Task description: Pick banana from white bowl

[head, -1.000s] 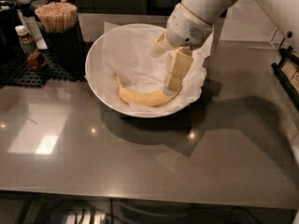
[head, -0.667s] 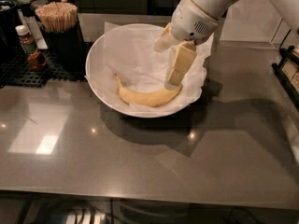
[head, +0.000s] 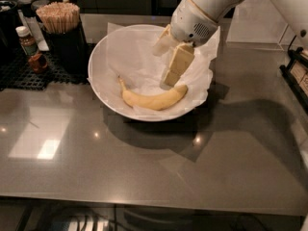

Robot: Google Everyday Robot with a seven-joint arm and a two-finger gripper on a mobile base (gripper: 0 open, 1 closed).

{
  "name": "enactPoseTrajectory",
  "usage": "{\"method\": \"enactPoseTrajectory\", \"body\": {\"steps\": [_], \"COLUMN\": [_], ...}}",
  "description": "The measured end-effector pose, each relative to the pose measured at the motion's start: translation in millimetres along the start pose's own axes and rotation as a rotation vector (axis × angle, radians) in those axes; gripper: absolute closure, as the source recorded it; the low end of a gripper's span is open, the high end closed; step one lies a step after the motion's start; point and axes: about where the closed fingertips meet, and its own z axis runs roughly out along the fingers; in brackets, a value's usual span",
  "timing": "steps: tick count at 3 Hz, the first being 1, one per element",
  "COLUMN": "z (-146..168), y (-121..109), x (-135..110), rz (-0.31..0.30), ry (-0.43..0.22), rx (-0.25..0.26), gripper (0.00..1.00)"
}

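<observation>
Our gripper (head: 164, 65) has risen slightly over the white bowl (head: 96, 81), fingers (head: 179, 64) apart, holding nothing. We see a sauce bottle (head: 29, 46) and wooden sticks (head: 59, 16) leftward. Curved yellow banana (head: 154, 100) lies unpeeled inside.

The grey stone-like countertop (head: 144, 177) is shining glossy and smooth, and it is reflecting small lights. On it, the wide round white bowl (head: 102, 88) is showing a smooth, hard rim. The white paper (head: 139, 57) lining it is looking thin, matt and crinkled. The curved yellow banana (head: 154, 100) is showing smooth, matt skin. Over its right end, at the upper middle of the frame, the pale yellow gripper (head: 169, 67) is looking like matt plastic. The white arm casing (head: 211, 4) above it is looking like smooth plastic. At the upper left, pale wooden sticks (head: 58, 16) are standing in a black matt holder (head: 67, 47), beside a black gridded mat (head: 24, 76).
</observation>
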Motion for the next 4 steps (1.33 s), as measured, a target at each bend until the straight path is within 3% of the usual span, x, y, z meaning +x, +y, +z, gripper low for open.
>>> {"method": "enactPoseTrajectory", "body": {"steps": [2, 3, 4], "z": [40, 55, 60], "y": [17, 10, 1], "x": [-6, -5, -1], "rz": [0.000, 0.023, 0.049], "ry": [-0.056, -0.078, -0.088], "rx": [-0.110, -0.127, -0.118], "gripper": [0.19, 0.21, 0.37]}}
